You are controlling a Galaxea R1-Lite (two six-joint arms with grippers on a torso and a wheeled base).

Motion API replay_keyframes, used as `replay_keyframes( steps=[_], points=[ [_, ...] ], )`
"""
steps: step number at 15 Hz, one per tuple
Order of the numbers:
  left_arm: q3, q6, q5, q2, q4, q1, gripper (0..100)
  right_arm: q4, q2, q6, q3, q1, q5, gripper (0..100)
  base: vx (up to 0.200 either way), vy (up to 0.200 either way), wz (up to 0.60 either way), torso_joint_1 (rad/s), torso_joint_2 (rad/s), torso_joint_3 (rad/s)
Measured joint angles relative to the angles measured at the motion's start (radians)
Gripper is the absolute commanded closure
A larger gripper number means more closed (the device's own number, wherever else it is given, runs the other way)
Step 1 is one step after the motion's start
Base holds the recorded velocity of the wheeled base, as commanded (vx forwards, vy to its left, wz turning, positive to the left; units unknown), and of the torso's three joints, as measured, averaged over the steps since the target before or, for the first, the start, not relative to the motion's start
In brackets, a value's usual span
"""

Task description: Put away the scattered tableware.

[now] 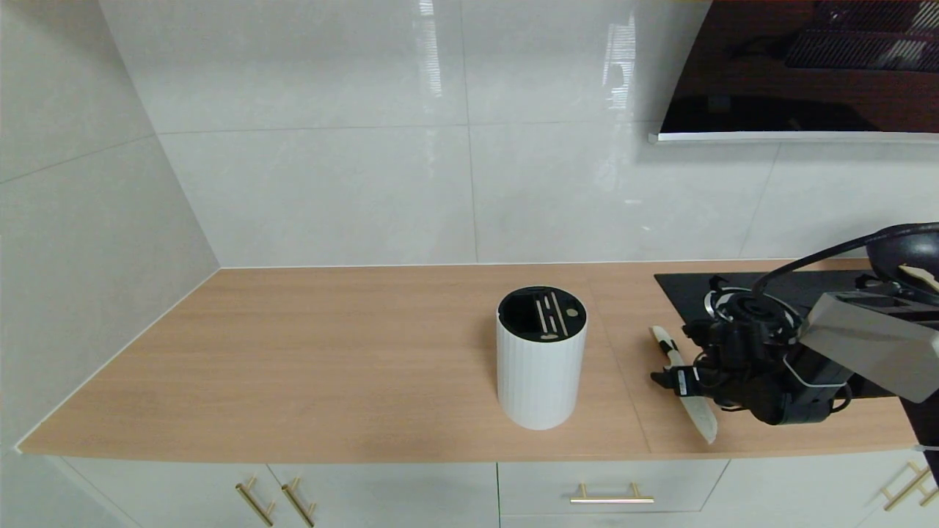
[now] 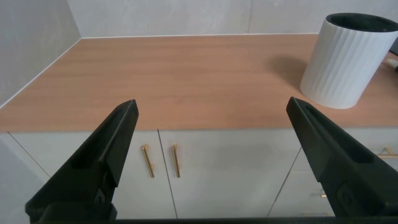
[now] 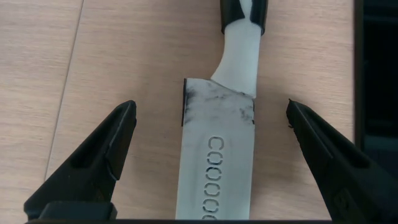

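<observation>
A white knife [image 1: 703, 419] with a black-and-white handle lies flat on the wooden counter [image 1: 330, 352], between a white ribbed holder [image 1: 541, 359] and the black cooktop [image 1: 682, 290]. My right gripper [image 1: 686, 370] hovers low over the knife's middle, open. In the right wrist view the blade and handle neck of the knife [image 3: 217, 143] lie between the spread fingers of the right gripper [image 3: 209, 124], not touched by them. The holder's black top has slots and an open compartment. My left gripper [image 2: 211, 112] is open and holds nothing, in front of the counter edge, with the holder [image 2: 345, 59] farther off.
The cooktop carries a burner ring [image 1: 741, 304] behind my right arm. A dark range hood [image 1: 807, 66] hangs above it. Tiled walls close the back and left. White cabinets with gold handles [image 1: 611, 499] sit below the counter.
</observation>
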Motion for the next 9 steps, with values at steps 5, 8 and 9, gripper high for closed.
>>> replay_keyframes(
  steps=[5,8,9],
  points=[
    [0.0,0.0,0.001,0.0,0.0,0.0,0,-0.031,0.015,-0.004,-0.012,0.003,-0.031,0,0.0,0.0,0.0,0.0,0.0,0.0],
    [0.0,0.0,0.0,0.0,0.0,0.0,0,-0.033,0.024,-0.006,-0.017,0.003,-0.044,0,0.0,0.0,0.0,0.0,0.0,0.0],
    [0.0,0.0,0.0,0.0,0.0,0.0,0,-0.033,0.025,-0.006,-0.018,0.004,-0.045,0,0.0,0.0,0.0,0.0,0.0,0.0]
  ],
)
